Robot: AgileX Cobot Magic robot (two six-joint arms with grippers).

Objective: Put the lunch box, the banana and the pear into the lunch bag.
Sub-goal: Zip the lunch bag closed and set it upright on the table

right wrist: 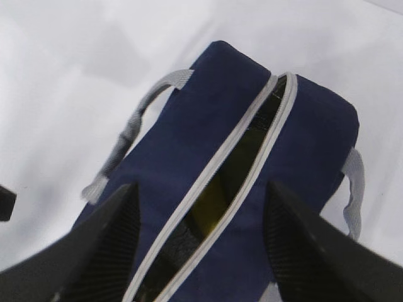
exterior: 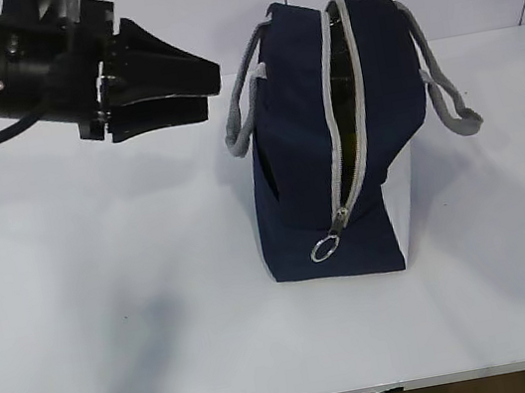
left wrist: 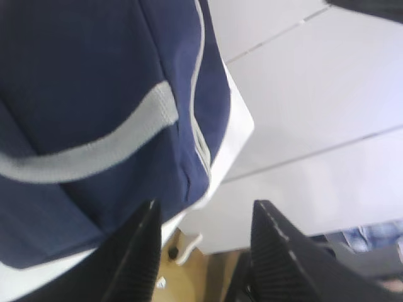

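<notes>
The blue lunch bag (exterior: 334,144) stood in the middle of the white table (exterior: 119,362) with its zipper (exterior: 341,113) partly open and something yellow (right wrist: 211,207) showing inside, while the left gripper (exterior: 199,88) hung beside it and the right gripper (right wrist: 201,251) above it, both open and empty.

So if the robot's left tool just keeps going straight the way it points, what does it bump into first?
Probably the lunch bag. The left tool points right at its navy side, near the grey handle. Depth is hard to judge, so it might slip behind.
</notes>
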